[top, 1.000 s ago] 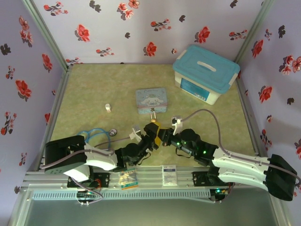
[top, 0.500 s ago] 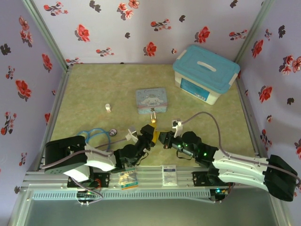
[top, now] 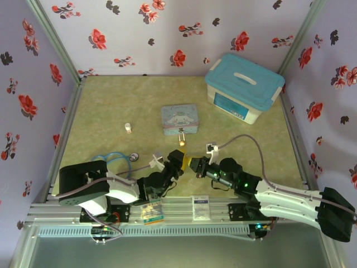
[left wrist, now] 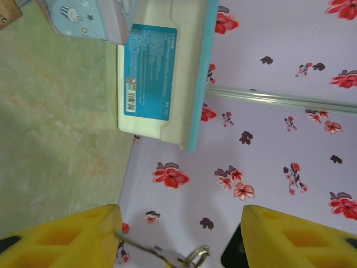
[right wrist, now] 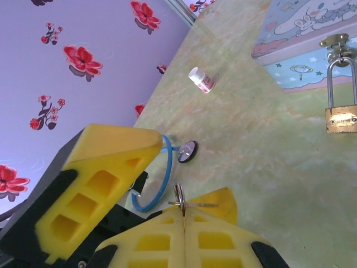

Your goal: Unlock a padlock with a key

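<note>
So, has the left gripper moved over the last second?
Yes. The left gripper has dropped a little and shifted slightly sideways.

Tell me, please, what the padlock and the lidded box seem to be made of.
Padlock: likely metal; glossy brass-yellow body, thin shiny silver shackle.
Lidded box: probably plastic; smooth white base, light-blue lid with a moulded handle.

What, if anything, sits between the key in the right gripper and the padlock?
One of the left gripper's yellow fingers. It lies between the key, pinched in the right gripper, and the padlock hanging on the tin clasp.
</note>
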Tool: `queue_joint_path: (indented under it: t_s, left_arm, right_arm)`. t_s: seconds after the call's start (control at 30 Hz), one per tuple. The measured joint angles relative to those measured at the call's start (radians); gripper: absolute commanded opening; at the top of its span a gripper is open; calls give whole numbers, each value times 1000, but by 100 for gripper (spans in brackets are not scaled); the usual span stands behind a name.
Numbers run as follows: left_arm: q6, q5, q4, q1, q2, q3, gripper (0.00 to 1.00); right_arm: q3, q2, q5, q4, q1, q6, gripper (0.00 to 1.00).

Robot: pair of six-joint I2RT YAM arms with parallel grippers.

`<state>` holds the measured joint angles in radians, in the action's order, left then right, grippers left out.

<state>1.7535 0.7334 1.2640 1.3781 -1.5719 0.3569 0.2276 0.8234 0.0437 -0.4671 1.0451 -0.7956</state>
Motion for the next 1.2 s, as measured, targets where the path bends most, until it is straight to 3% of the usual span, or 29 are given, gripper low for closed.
queue_joint_path:
  t_s: [0.37,0.53,0.73,0.87,1.03,1.2]
  left_arm:
    - [3,0,0,0,-11,0,52]
    - [28,-11,8,-1,-44,4,79]
    - [55,-37,8,-2,-83,34,83]
    - [55,-39,8,-2,-75,44,78]
    - [47,-42,7,-3,-46,40,57]
    - [45,-35,8,-3,-28,19,45]
  right_arm:
    - [-55,-106,-3,8,0,0,0]
    - [-65,-124,-3,15,0,4,0]
    - [-56,-42,-24,-18,0,37,0]
    - [-48,40,-45,-64,0,45,0]
    - [-48,66,-64,-140,0,44,0]
    - [-50,39,-68,-148,0,45,0]
